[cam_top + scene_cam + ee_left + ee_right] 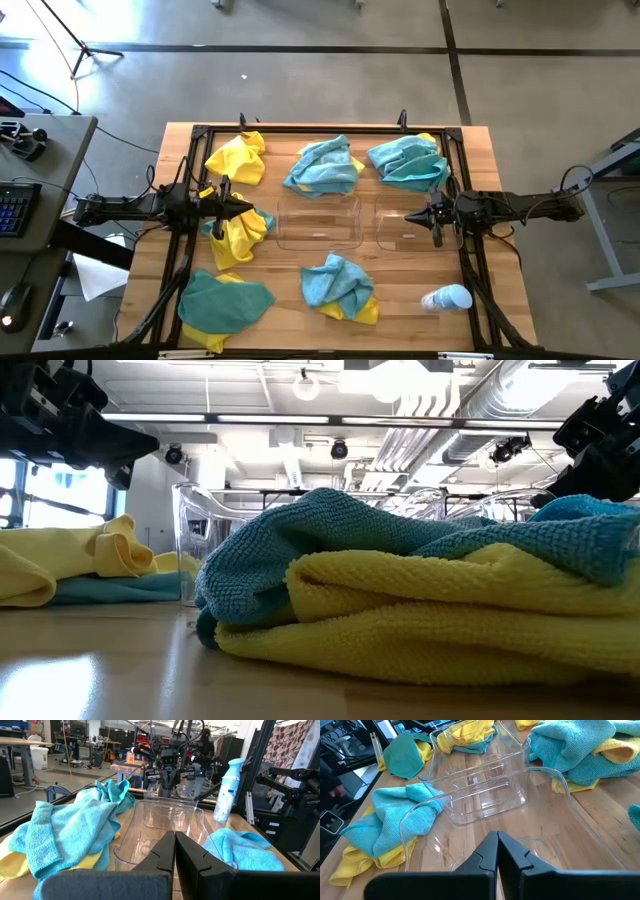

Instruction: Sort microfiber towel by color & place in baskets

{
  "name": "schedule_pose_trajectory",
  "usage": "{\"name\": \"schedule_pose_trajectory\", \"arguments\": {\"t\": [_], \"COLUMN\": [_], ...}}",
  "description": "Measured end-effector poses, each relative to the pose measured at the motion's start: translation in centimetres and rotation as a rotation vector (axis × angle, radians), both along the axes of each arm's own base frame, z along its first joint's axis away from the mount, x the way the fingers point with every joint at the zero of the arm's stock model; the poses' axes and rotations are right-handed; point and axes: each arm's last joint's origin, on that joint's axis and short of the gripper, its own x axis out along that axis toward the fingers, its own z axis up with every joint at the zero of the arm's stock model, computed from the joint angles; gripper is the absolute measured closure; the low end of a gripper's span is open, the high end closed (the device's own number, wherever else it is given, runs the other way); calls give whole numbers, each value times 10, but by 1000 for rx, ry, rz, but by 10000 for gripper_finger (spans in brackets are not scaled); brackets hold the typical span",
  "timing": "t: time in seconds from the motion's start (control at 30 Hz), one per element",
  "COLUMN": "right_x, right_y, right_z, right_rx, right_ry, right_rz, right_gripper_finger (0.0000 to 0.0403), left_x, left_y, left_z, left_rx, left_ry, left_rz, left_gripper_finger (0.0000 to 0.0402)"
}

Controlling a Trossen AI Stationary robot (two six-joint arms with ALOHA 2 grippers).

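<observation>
Looking down at your tabletop (300,280), read it as a clock face with twelve at the far edge.
Left gripper (247,207): fingers pressed together with nothing between them; it hangs at nine o'clock, just over a yellow towel (243,232) and beside the left basket's rim.
Right gripper (412,215): fingers closed tight and empty; it hangs at three o'clock over the right basket.
Left basket (318,222): clear bin at the centre of your tabletop, no cloth in it.
Right basket (400,230): clear bin just beside the first, toward three o'clock, also without cloth.
Eleven o'clock: yellow towel (237,160), crumpled.
Twelve o'clock: teal-blue towel (325,166), touching the left basket's far wall.
One o'clock: teal-blue towel (408,160) with a yellow edge showing beneath it.
Seven o'clock: darker teal towel (222,300) lying over a yellow one.
Six o'clock: teal-blue towel (335,280) heaped on a yellow towel (360,310); you see this pile up close in the low view.
Five o'clock: spray bottle (446,298), standing upright.
Edges: black metal frame (330,130) around the tabletop.
</observation>
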Motion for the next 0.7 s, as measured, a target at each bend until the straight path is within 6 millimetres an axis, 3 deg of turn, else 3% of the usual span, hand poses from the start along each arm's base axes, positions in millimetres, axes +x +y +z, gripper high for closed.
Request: {"name": "schedule_pose_trajectory", "arguments": {"t": [0.7], "right_x": [0], "right_y": [0], "right_z": [0], "right_rx": [0], "right_ry": [0], "right_rz": [0], "right_gripper_finger": [402], "left_x": [0], "left_y": [0], "left_z": [0], "left_rx": [0], "left_ry": [0], "left_rz": [0], "left_gripper_finger": [401]}}
